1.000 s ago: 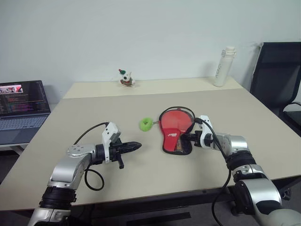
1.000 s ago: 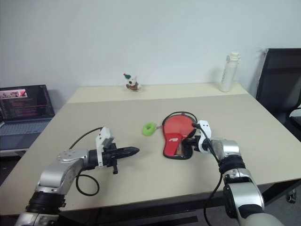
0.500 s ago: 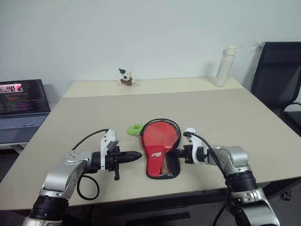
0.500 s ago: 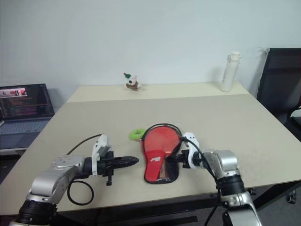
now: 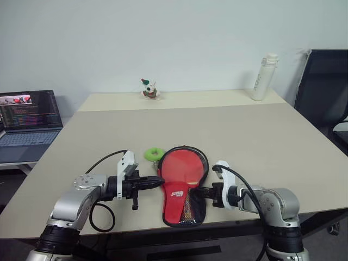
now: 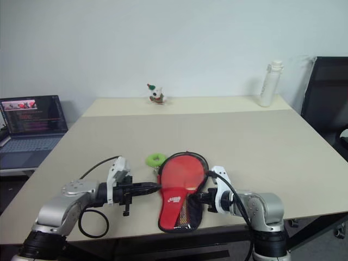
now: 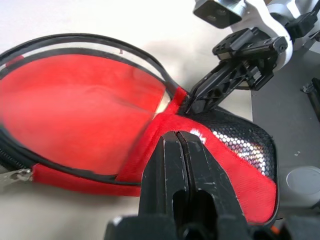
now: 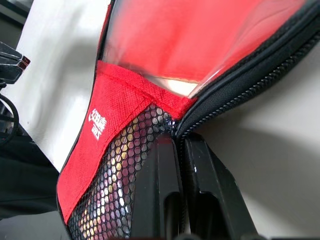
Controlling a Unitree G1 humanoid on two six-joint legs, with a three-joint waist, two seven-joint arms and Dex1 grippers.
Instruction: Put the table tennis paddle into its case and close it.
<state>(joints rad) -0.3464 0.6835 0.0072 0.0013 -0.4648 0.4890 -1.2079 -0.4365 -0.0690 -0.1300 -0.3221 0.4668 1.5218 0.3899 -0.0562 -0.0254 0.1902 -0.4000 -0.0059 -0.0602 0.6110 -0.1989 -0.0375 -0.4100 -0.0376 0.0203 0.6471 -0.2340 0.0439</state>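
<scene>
The case (image 5: 182, 185) lies flat near the table's front edge, red face with white logo and mesh pocket (image 7: 240, 142) up. Its black zip rim (image 7: 125, 47) gapes around the round end. My right gripper (image 5: 197, 192) is shut on the case's zip edge at the neck, as the right wrist view shows along the rim (image 8: 235, 95). My left gripper (image 5: 160, 182) is shut on nothing, its tips at the case's left side over the red fabric (image 7: 235, 170). A pale sliver (image 8: 177, 86) shows inside above the pocket. I cannot tell the paddle apart from the case's red face.
A green ring (image 5: 154, 154) lies just left of the case's round end. At the table's far edge stand a small toy figure (image 5: 148, 88) and a white bottle (image 5: 262, 76). A laptop (image 5: 30, 117) sits off to the left, a black chair (image 5: 326, 87) to the right.
My right gripper has dragged the case toward the front edge and leftward, up to the left gripper's tips. The green ring moved along with it. The left gripper has hardly moved.
</scene>
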